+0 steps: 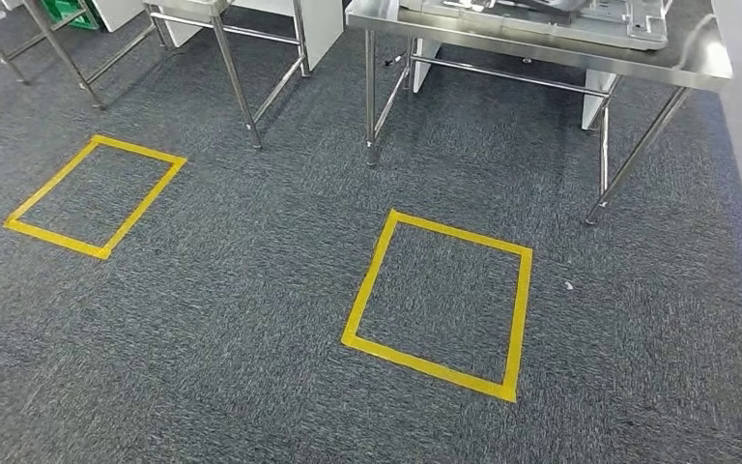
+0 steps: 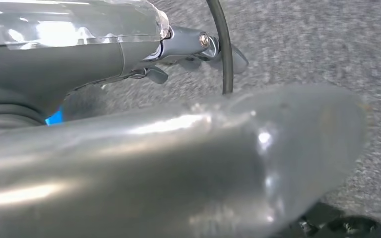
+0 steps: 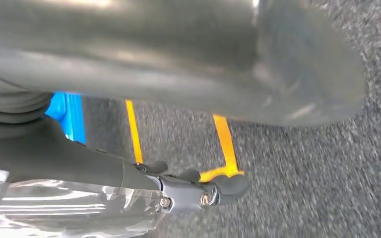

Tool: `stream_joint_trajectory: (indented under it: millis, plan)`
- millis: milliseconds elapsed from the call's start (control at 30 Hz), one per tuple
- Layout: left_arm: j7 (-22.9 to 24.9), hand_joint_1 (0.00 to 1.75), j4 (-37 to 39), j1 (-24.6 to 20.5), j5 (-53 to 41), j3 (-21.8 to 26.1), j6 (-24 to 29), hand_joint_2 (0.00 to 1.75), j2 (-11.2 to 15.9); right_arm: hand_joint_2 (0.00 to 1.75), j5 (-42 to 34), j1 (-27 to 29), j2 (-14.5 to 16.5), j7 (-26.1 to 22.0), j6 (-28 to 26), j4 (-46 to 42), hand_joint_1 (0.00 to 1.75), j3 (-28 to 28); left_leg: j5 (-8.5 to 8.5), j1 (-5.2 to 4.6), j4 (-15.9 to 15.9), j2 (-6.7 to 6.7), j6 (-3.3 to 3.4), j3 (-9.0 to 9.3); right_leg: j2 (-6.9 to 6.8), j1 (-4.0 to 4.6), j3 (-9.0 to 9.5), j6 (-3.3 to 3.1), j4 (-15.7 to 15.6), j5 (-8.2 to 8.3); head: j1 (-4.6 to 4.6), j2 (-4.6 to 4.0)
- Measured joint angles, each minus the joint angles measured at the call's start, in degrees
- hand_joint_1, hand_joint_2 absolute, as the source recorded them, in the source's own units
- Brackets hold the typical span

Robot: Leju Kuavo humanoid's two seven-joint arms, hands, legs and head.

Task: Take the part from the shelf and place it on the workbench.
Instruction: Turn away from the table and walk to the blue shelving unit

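A steel workbench [image 1: 705,60] stands at the far right of the head view, with flat grey metal parts [image 1: 541,17] lying on its top. In the left wrist view my left hand [image 2: 104,59] hangs over the grey carpet, its fingers [image 2: 188,42] stretched out straight and its thick silver thumb [image 2: 203,158] apart from them, holding nothing. In the right wrist view my right hand [image 3: 104,171] hangs the same way, with straight fingers [image 3: 203,191] and its thumb [image 3: 228,64] held apart. Nothing is in it.
Two yellow tape squares mark the carpet, one in front of the workbench [image 1: 440,304] and one at the left [image 1: 95,196]. A second steel table's legs [image 1: 237,82] stand at the back left, near a green crate [image 1: 68,12]. A black cable [image 2: 224,49] hangs by my left hand.
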Motion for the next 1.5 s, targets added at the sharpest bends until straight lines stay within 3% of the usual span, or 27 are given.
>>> stream_joint_trajectory:
  millis: [67, 133, 167, 233, 300, 333, 400, 433, 500, 567, 633, 667, 700, 767, 800, 867, 933, 1000, 1067, 1133, 1167, 1200, 1267, 1333, 1367, 1433, 1500]
  plan:
    - [0.1, 0.00, 0.0, -0.2, 0.0, 0.0, 0.2, 0.00, 0.0, 0.00, 0.2, 0.2, 0.0, 0.0, 0.5, 0.0, 0.00, 0.1, -3.85, 0.27, 7.5, 2.08, -0.63, -3.57, -1.83, 0.12, -0.01, -0.23, -0.1, 0.00, -0.37, -0.01]
    - [0.2, 0.00, 0.0, -0.2, 0.0, 0.0, 0.3, 0.00, 0.0, 0.00, 0.4, 0.3, 0.0, 0.1, 0.9, 0.0, 0.00, 0.1, -4.93, 0.63, 11.8, 2.59, -1.21, -5.42, -3.51, 0.15, -0.06, -0.15, 0.1, -0.13, -0.42, 0.00]
    - [0.2, 0.00, 0.0, -0.1, 0.0, 0.0, 0.3, 0.00, 0.0, 0.00, 0.6, 0.3, 0.0, 0.1, 1.1, 0.0, 0.00, 0.1, -3.77, 0.80, 10.5, 2.83, -1.41, -4.59, -4.24, 0.11, -0.02, -0.02, 0.2, -0.24, -0.43, 0.01]
    - [0.1, 0.00, 0.0, 0.0, 0.0, 0.0, 0.3, 0.00, 0.0, 0.00, 1.0, 0.2, 0.0, -0.2, 1.7, 0.0, 0.00, 0.1, -0.22, 0.99, 3.0, 4.34, -1.55, -0.41, -5.46, 0.00, 0.15, 0.47, 0.6, -0.62, -0.45, 0.00]
    - [-0.1, 0.00, 0.0, 0.0, 0.0, 0.1, 0.1, 0.00, -0.1, 0.00, 1.4, 0.3, 0.0, -0.8, 2.3, 0.0, 0.00, 0.2, 1.64, 0.80, -3.0, 5.99, -1.15, 2.80, -6.33, 0.18, 0.26, 1.16, 1.1, -1.04, -0.41, -0.01]
    - [-0.3, 0.00, -0.1, 0.0, 0.0, 0.2, -0.1, 0.00, -0.1, 0.00, 1.6, 0.2, -0.1, -1.2, 2.5, 0.0, 0.00, 0.2, 1.77, 0.65, -4.1, 6.40, -0.83, 3.28, -6.69, 0.33, 0.30, 1.51, 1.2, -1.16, -0.36, -0.01]
    - [-0.5, 0.00, -0.3, 0.1, 0.0, 0.7, -0.3, 0.00, -0.2, 0.00, 2.0, 0.1, -0.1, -1.6, 3.0, 0.0, 0.00, 0.2, 1.91, 0.48, -4.1, 5.48, -0.06, 2.95, -7.34, 0.41, 0.47, 2.11, 1.2, -1.17, -0.28, 0.01]
    - [-0.7, 0.00, -0.5, 0.2, 0.0, 0.9, -0.4, 0.00, -0.3, 0.00, 2.1, 0.1, -0.1, -1.8, 3.1, 0.0, 0.00, 0.2, 2.09, 0.55, -4.2, 5.04, 0.35, 2.92, -7.12, 0.27, 0.49, 2.41, 1.4, -1.47, -0.26, 0.01]
    - [-0.9, 0.00, -1.2, 0.3, 0.0, 1.2, -0.4, 0.00, -0.5, 0.00, 2.2, 0.2, -0.3, -1.8, 3.4, 0.1, 0.00, 0.2, 2.57, 0.78, -4.6, 4.05, 1.19, 2.91, -4.96, 0.00, -0.72, 2.86, 4.4, -3.92, 0.02, 0.01]
    - [-0.9, 0.00, -1.8, 0.2, 0.0, 1.4, -0.3, 0.00, -0.6, 0.00, 2.5, 0.5, -0.4, -1.6, 3.4, 0.3, 0.00, 0.2, 2.87, 0.71, -4.6, 2.96, 1.68, 2.58, -2.40, -0.07, -4.23, 2.98, 11.9, -8.09, 0.32, 0.01]
    - [-1.0, 0.00, -2.4, 0.0, 0.0, 1.8, -0.3, 0.00, -0.7, 0.00, 3.0, 0.6, -0.5, -1.2, 3.5, 0.5, 0.00, 0.2, 3.01, 0.46, -4.5, 1.61, 1.86, 2.32, -1.70, -0.02, -7.15, 2.89, 17.7, -9.79, 0.35, 0.01]
    - [-1.0, 0.00, -2.6, 0.0, 0.0, 2.0, -0.3, 0.00, -0.7, 0.00, 3.1, 0.7, -0.6, -1.1, 3.5, 0.6, 0.00, 0.2, 3.04, 0.35, -4.5, 0.86, 1.89, 2.32, -1.57, -0.01, -7.13, 2.73, 17.4, -8.75, 0.35, 0.01]
    - [-1.0, 0.00, -2.8, 0.0, 0.0, 2.2, -0.3, 0.00, -0.7, 0.00, 3.2, 0.7, -0.6, -1.0, 3.5, 0.7, 0.00, 0.2, 3.06, 0.25, -4.4, 0.09, 1.89, 2.39, -1.30, 0.01, -6.04, 2.47, 14.9, -6.72, 0.35, 0.01]
    - [-1.0, 0.00, -3.0, 0.0, 0.0, 2.4, -0.3, 0.00, -0.9, 0.00, 3.2, 0.8, -0.8, -1.0, 3.5, 0.7, 0.00, 0.2, 3.07, 0.09, -4.3, -1.36, 1.70, 2.43, 0.82, 0.10, -2.49, 1.71, 6.9, -2.52, 0.32, 0.00]
    - [-1.0, 0.00, -3.2, -0.1, 0.0, 2.4, -0.2, 0.00, -1.0, 0.00, 3.2, 0.8, -1.0, -1.0, 3.5, 0.8, 0.00, 0.2, 3.13, 0.07, -4.2, -1.99, 1.46, 2.27, 1.90, 0.16, -1.26, 1.43, 3.9, -1.43, 0.31, 0.00]
    - [-1.3, 0.00, -3.4, -0.2, 0.3, 2.6, -0.1, 0.00, -1.1, 0.00, 3.3, 0.7, -1.2, -0.9, 3.5, 0.9, 0.00, 0.2, 3.38, 0.25, -4.1, -3.12, 0.70, 1.79, 2.90, 0.37, -0.59, 1.14, 1.9, -1.18, 0.36, 0.01]
    - [-1.8, 0.00, -3.6, -0.1, 1.1, 3.0, 0.0, 0.00, -1.1, 0.00, 3.6, 0.4, -1.3, -1.0, 3.7, 1.1, 0.00, 0.4, 3.59, 0.44, -4.2, -4.00, -0.08, 1.45, 1.55, 0.35, -0.42, 0.81, 1.4, -0.78, 0.51, 0.01]
    - [-2.0, 0.00, -3.9, 0.0, 2.4, 3.5, 0.1, 0.00, -1.1, 0.00, 4.1, 0.4, -1.3, -1.6, 4.1, 1.2, 0.00, 0.5, 2.05, 0.31, -2.1, -2.06, -0.58, 0.41, 0.05, 0.10, -0.04, 0.16, 0.5, -0.30, 0.29, 0.00]
    - [-1.9, 0.00, -4.1, 0.1, 4.1, 3.6, 0.4, 0.00, -1.1, 0.00, 4.6, 0.5, -1.4, -2.6, 4.7, 1.4, 0.00, 0.6, -1.81, 0.30, 4.4, 1.24, -0.96, -2.59, -1.55, 0.16, 0.05, -0.26, 0.1, -0.18, -0.17, 0.00]
    - [-1.7, 0.00, -4.2, 0.1, 5.1, 3.6, 0.5, 0.00, -1.1, 0.00, 4.9, 0.5, -1.5, -3.0, 5.0, 1.6, 0.00, 0.6, -4.57, 0.44, 11.1, 2.51, -1.31, -5.53, -3.31, 0.36, -0.04, -0.36, 0.3, -0.31, -0.36, 0.00]
    - [-1.7, 0.00, -4.2, 0.2, 5.3, 3.6, 0.6, 0.00, -1.1, 0.00, 4.9, 0.5, -1.5, -3.1, 5.0, 1.7, 0.00, 0.7, -4.38, 0.48, 11.7, 2.72, -1.37, -5.64, -4.15, 0.42, -0.04, -0.33, 0.3, -0.41, -0.36, 0.00]
    - [-1.6, 0.00, -4.2, 0.3, 5.4, 3.6, 0.6, 0.00, -1.1, 0.00, 5.0, 0.4, -1.5, -3.1, 5.0, 1.8, 0.00, 0.7, -3.10, 0.50, 9.8, 2.97, -1.36, -4.43, -4.89, 0.45, 0.03, -0.25, 0.4, -0.53, -0.38, 0.00]
    - [-1.6, 0.00, -4.3, 0.5, 5.6, 3.6, 0.6, 0.00, -1.1, 0.00, 5.0, 0.3, -1.5, -3.1, 5.0, 1.9, 0.00, 0.9, 0.32, 0.43, 1.7, 4.74, -1.01, 0.23, -6.16, 0.54, 0.26, 0.09, 0.7, -0.87, -0.47, 0.00]
    - [-1.6, 0.00, -4.4, 0.5, 5.8, 3.6, 0.6, 0.00, -1.1, 0.00, 5.1, 0.2, -1.5, -3.3, 5.1, 2.0, 0.00, 1.1, 1.89, 0.16, -3.7, 6.46, -0.41, 3.16, -7.09, 0.78, 0.50, 0.64, 1.0, -1.22, -0.41, 0.00]
    - [-1.6, 0.00, -4.5, 0.6, 6.3, 3.6, 0.6, 0.00, -1.1, 0.00, 5.2, 0.1, -1.5, -3.5, 5.2, 2.0, 0.00, 1.1, 1.86, 0.00, -4.3, 6.71, -0.10, 3.36, -7.47, 0.90, 0.59, 0.94, 1.1, -1.32, -0.36, 0.00]
    - [-1.2, 0.00, -4.7, 0.9, 7.9, 3.4, 0.6, 0.00, -1.1, 0.00, 5.5, -0.2, -1.6, -4.1, 5.5, 2.1, 0.00, 1.3, 2.14, 0.00, -4.4, 5.65, 0.52, 3.24, -7.91, 0.89, 0.82, 1.60, 1.1, -1.49, -0.33, 0.01]
    - [-0.1, 0.00, -5.1, 1.4, 10.4, 2.8, 0.8, 0.00, -1.2, 0.00, 6.1, -0.3, -1.6, -4.5, 5.8, 2.1, 0.00, 1.5, 2.58, 0.23, -4.7, 4.69, 1.29, 3.30, -5.80, 0.63, 0.30, 2.22, 2.7, -3.01, -0.23, 0.01]
